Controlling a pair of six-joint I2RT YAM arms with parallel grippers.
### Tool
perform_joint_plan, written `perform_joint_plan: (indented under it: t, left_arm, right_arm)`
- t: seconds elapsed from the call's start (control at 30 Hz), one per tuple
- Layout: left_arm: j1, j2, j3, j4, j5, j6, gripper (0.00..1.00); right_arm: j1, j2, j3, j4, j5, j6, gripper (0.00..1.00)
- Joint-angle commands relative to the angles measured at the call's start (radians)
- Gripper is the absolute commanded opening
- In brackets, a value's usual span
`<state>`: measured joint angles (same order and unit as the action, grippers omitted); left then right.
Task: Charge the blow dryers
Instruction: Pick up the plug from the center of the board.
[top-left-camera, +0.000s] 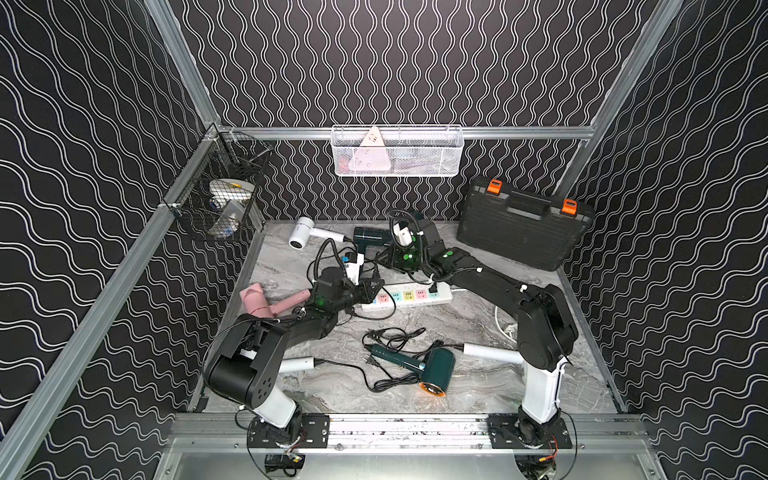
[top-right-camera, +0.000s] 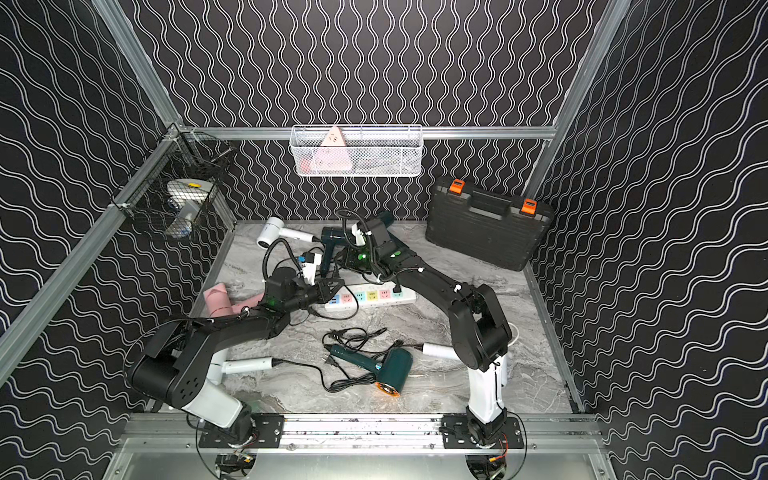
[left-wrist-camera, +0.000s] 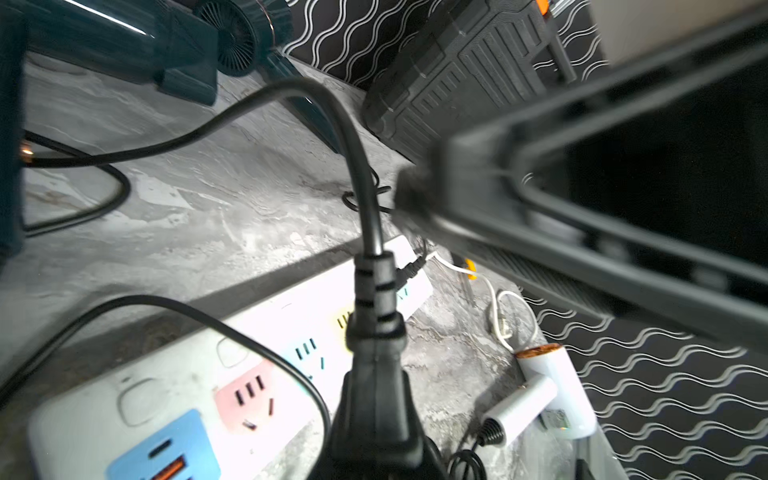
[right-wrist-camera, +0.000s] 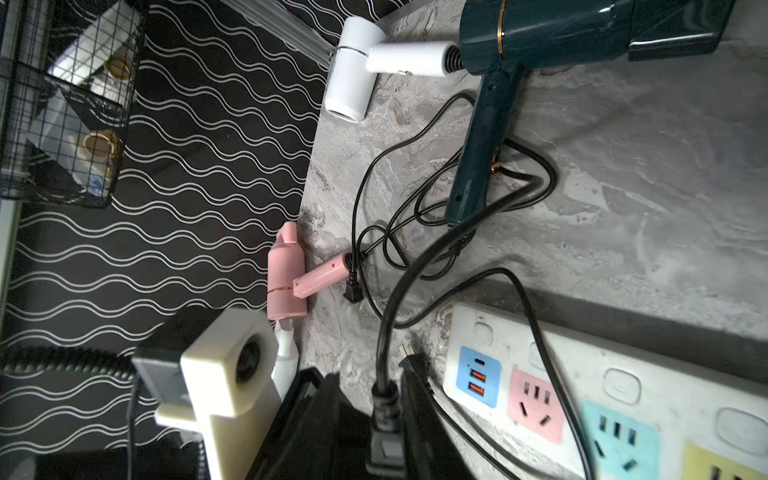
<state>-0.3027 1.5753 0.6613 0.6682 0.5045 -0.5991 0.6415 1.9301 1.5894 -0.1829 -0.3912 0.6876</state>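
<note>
My left gripper (top-left-camera: 375, 289) is pressed together on a matte black moulded plug (left-wrist-camera: 374, 399), whose ribbed collar stands clear of my grip. It sits at the left end of the long white power strip (top-left-camera: 441, 291) with its pastel socket squares. The plug's smooth round cord (left-wrist-camera: 357, 166) arcs to the handle of a glossy dark green blow dryer (right-wrist-camera: 540, 33) lying far back on the grey marbled table (top-left-camera: 457, 324). My right gripper (top-left-camera: 382, 262) hangs just beyond the plug, blurred, and its jaws stand partly open. A hammer-shaped pink dryer (top-left-camera: 253, 301) lies left, a white dryer (top-left-camera: 300, 232) lies at the back left, and a second green dryer (top-left-camera: 438, 368) lies near centre.
</note>
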Motion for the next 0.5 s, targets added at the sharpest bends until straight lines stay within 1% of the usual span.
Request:
perform_joint_plan:
  t: [0.0, 0.17, 0.3, 0.47]
  left_arm:
    - [-0.027, -0.015, 0.021, -0.031, -0.007, 0.084, 0.04]
    - [-0.084, -0.035, 0.041, -0.103, -0.074, 0.186, 0.02]
    - [-0.111, -0.037, 0.048, -0.116, -0.102, 0.232, 0.0]
    - [-0.129, -0.041, 0.047, -0.107, -0.102, 0.264, 0.0]
  right_arm:
    - [-0.029, -0.021, 0.023, -0.131, -0.054, -0.054, 0.38]
    - [-0.074, -0.053, 0.038, -0.25, -0.153, -0.098, 0.48]
    - [-0.087, -0.051, 0.061, -0.353, -0.227, -0.145, 0.49]
    - [-0.094, -0.043, 0.07, -0.446, -0.255, -0.193, 0.49]
